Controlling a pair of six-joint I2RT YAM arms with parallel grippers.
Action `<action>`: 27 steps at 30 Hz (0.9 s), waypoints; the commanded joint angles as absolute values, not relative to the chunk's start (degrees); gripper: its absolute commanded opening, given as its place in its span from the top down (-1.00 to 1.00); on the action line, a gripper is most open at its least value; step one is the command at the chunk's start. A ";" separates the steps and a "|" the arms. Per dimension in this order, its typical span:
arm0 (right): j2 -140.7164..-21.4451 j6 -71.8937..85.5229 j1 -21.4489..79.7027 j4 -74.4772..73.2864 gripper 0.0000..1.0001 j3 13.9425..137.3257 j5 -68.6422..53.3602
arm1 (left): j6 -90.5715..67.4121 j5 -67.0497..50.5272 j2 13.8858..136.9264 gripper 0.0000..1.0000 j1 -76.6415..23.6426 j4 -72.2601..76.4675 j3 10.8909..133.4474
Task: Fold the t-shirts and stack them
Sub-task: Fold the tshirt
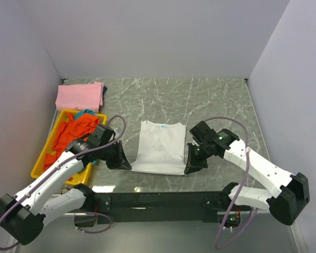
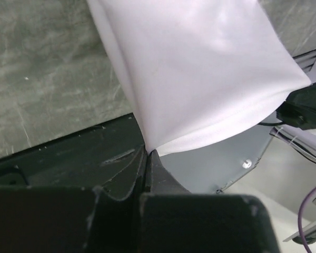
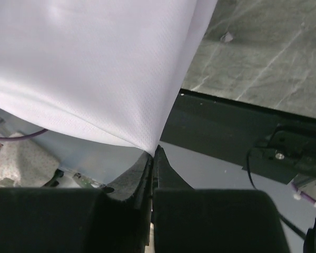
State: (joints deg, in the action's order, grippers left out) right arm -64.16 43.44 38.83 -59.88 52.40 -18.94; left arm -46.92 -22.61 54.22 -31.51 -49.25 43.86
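The soft white short-sleeved t-shirt (image 1: 159, 145) is lying at the middle of the grey marbled table. The left gripper (image 2: 147, 154) and right gripper (image 3: 154, 152) are each pinching one near hem corner, presumably to hold the hem level for folding.

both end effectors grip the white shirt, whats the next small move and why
Probably lift both corners together and carry them toward the collar. The left end effector and right end effector each pinch a near corner of the white t-shirt, its length not yet folded.
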 commanded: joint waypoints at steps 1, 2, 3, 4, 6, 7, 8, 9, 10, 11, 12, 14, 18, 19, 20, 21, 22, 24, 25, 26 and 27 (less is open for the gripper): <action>-62.40 45.96 38.85 -66.00 1.00 58.08 -16.01 | -48.87 -22.33 53.35 0.99 -31.46 -53.44 49.30; -62.75 46.58 38.93 -66.53 1.00 59.23 -15.39 | -48.87 -21.89 53.78 0.99 -31.46 -53.18 51.05; -63.10 46.84 38.94 -66.79 1.00 61.50 -14.77 | -48.61 -21.10 54.40 0.99 -31.46 -53.00 51.93; -63.37 47.11 38.94 -67.06 1.00 62.48 -13.11 | -47.82 -20.75 55.97 0.99 -31.46 -52.91 52.81; -64.60 47.55 38.85 -67.50 1.00 64.67 -11.70 | -46.76 -19.87 57.82 0.99 -31.38 -53.09 55.27; -64.95 47.64 38.76 -67.50 1.00 65.21 -10.56 | -45.71 -18.56 59.66 0.99 -31.38 -53.09 55.89; -65.91 47.46 38.41 -67.24 1.00 65.56 -10.11 | -45.09 -17.94 60.46 0.99 -31.38 -53.17 57.03; -66.44 47.29 38.23 -66.98 1.00 66.18 -9.76 | -44.48 -17.58 61.25 0.99 -31.20 -52.56 57.48; -67.05 47.11 37.97 -66.97 1.00 66.44 -9.41 | -43.34 -17.32 62.83 0.99 -31.03 -52.04 57.83; -68.10 46.50 37.71 -66.80 1.00 66.79 -8.36 | -42.81 -17.58 63.71 0.99 -30.76 -51.34 58.44; -68.72 46.15 37.10 -66.80 1.00 67.41 -7.91 | -42.28 -17.84 64.50 0.99 -30.15 -50.11 58.80; -70.56 44.31 36.04 -66.62 1.00 68.02 -6.95 | -40.61 -18.45 67.31 0.99 -29.45 -49.05 59.93; -73.47 41.14 32.18 -65.13 1.00 69.61 -6.59 | -37.80 -19.86 72.24 0.99 -26.29 -46.85 62.22; -74.26 40.61 30.69 -64.52 1.00 69.78 -6.68 | -37.27 -20.39 74.25 0.99 -25.76 -46.32 62.57; -76.01 39.39 30.06 -63.55 1.00 70.57 -6.77 | -36.22 -20.91 75.31 0.99 -25.32 -45.54 63.45; -76.98 38.85 29.62 -63.20 1.00 71.10 -6.68 | -35.69 -21.88 76.37 0.99 -24.70 -45.18 63.89; -78.04 38.33 28.75 -62.76 1.00 71.71 -6.59 | -34.73 -22.15 78.55 0.99 -24.35 -44.83 64.51; -81.72 36.83 28.30 -62.14 1.00 74.52 -6.51 | -33.84 -22.85 80.76 0.99 -23.30 -44.30 66.61; -82.96 36.39 28.13 -61.96 1.00 75.58 -5.98 | -32.97 -23.11 82.86 0.99 -22.94 -44.12 67.40; -85.32 35.78 27.86 -61.79 1.00 76.54 -5.80 | -32.52 -23.12 84.10 0.99 -22.59 -43.86 68.98; -86.47 35.42 27.60 -61.61 1.00 78.21 -5.71 | -32.08 -23.38 85.42 0.99 -21.72 -43.86 69.86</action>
State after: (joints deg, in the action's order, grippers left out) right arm -83.61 38.74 28.64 -62.52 73.82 -8.54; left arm -36.03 -22.57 82.98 -23.57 -45.71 65.60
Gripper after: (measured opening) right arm 0.009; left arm 0.013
